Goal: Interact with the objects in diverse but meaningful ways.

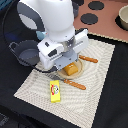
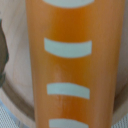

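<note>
A: Where is the arm sitting right now?

B: The white Panda arm is hanging over the woven placemat (image 1: 95,65), and its gripper (image 1: 70,64) is reaching down onto the round tan plate (image 1: 64,75). The orange-yellow bread loaf (image 1: 72,69) is lying directly beneath the jaws, resting on that plate.

A: Are the jaws clamping it?

B: No, they are open. The arm's body is hiding the fingers in the exterior view, and the wrist view is showing only the loaf (image 2: 70,65) filling the picture, orange with pale curved stripes, with the plate's rim (image 2: 15,107) curving behind it.

A: What else is lying around the jaws?

B: A wooden-handled fork (image 1: 74,84) is lying just beside the plate, on the side toward the camera, and another wooden-handled piece (image 1: 89,59) is lying on the far side. The yellow butter block (image 1: 55,91) is sitting on the mat, nearer the camera than the fork and well apart from the jaws. The grey two-handled pot (image 1: 25,54) is standing off the mat at the exterior view's left, partly hidden behind the arm.
</note>
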